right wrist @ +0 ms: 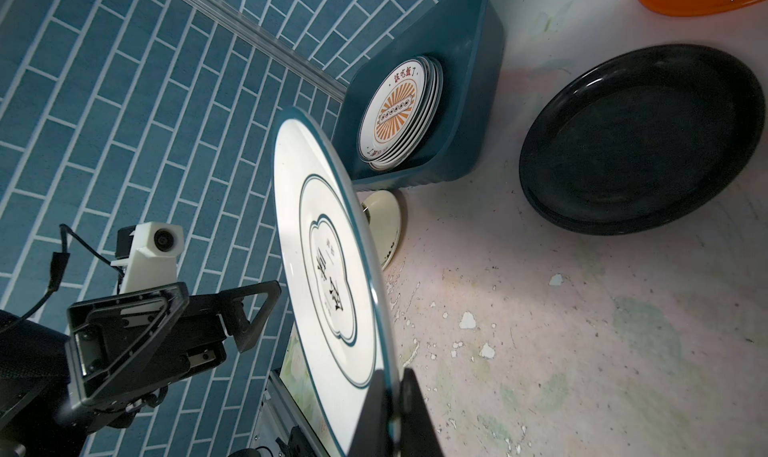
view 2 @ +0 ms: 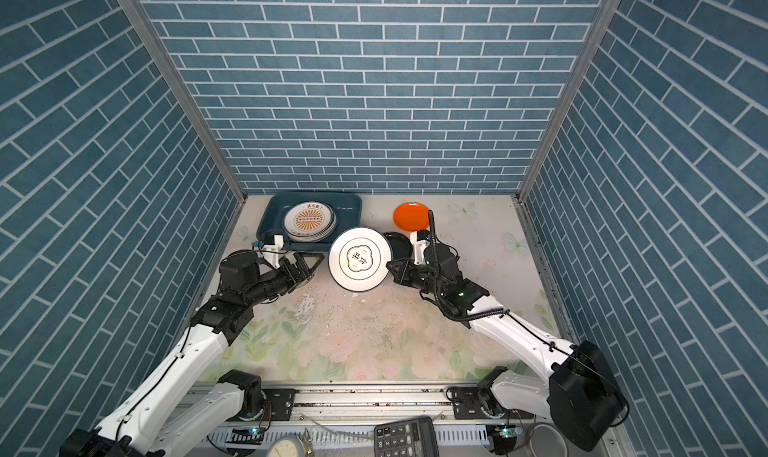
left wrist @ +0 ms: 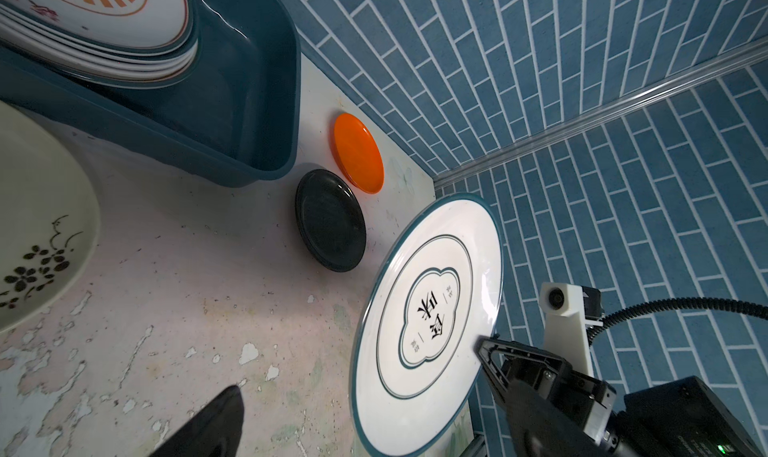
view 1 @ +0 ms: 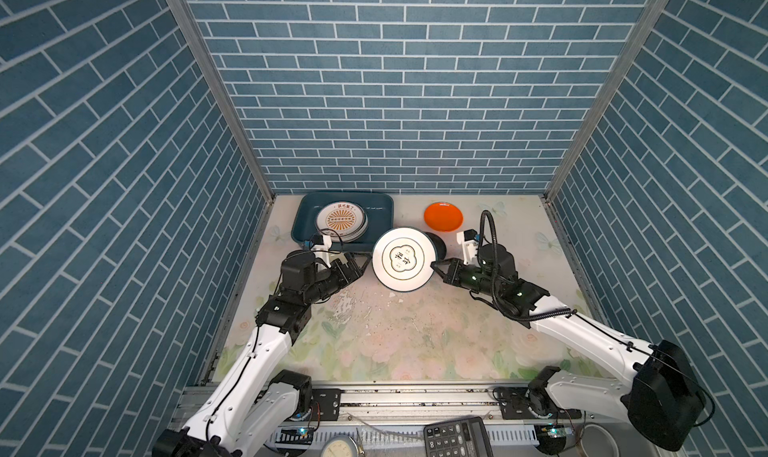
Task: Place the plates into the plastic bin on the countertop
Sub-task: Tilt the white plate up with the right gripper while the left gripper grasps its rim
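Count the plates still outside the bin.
4: the teal-rimmed plate in the right gripper, the black plate and orange plate on the countertop, the cream plate beside the bin. More may be hidden.

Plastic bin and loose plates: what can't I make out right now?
- Stack in the plastic bin: plate count unreadable, rims overlap in every view.
- Cream plate: cut by left wrist view's edge; under the left hand in top views.
- Black plate: half behind the held plate in top views.

right pincer (left wrist: 483, 344) grips teal-rimmed plate (left wrist: 428, 322) | black plate (left wrist: 330, 220), orange plate (left wrist: 357, 151) near bin (left wrist: 249, 85)
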`<state>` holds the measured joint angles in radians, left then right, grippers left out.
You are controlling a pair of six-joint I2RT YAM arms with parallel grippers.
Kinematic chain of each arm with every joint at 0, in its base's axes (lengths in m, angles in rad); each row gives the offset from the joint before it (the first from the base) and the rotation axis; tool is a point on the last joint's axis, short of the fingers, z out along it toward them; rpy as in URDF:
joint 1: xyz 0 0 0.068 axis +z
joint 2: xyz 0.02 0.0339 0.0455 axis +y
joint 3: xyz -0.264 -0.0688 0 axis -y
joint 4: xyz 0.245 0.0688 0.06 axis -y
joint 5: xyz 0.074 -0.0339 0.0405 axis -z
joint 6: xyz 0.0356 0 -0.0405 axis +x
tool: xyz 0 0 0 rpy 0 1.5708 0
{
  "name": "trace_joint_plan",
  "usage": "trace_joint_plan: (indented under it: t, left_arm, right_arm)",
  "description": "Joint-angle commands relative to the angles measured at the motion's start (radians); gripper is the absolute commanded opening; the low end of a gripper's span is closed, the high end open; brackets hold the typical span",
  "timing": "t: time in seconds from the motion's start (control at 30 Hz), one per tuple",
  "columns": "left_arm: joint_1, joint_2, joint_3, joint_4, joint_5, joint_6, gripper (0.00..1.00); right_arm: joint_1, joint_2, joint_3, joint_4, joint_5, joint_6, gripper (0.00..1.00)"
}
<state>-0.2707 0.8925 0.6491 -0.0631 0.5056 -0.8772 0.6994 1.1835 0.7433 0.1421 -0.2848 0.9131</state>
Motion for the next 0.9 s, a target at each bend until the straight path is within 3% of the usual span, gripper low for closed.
trace_joint_plan:
  t: [0.0,0.1,0.53,0.8,0.87]
  left_arm:
    - [-0.019,0.028,0.04,0.07,-0.023,0.01,1.0]
    - [-0.022,0.065,0.044,0.103,-0.018,0.004,0.99]
    - [-0.077,0.21,0.12,0.197,0.01,-0.012,0.8]
    - [-0.081,0.216,0.104,0.213,0.02,-0.01,0.51]
    - [-0.082,0.219,0.112,0.186,0.025,0.011,0.34]
  right_arm:
    - [0.0,-0.033,0.028,0.043,-0.01,0.036,0.0]
    - [0.001,-0.016,0.037,0.061,-0.025,0.045,0.0]
    - [0.001,0.043,0.07,0.156,-0.089,0.107,0.0]
    - [0.0,0.059,0.086,0.177,-0.111,0.124,0.0]
    - [-0.001,0.079,0.103,0.173,-0.107,0.132,0.0]
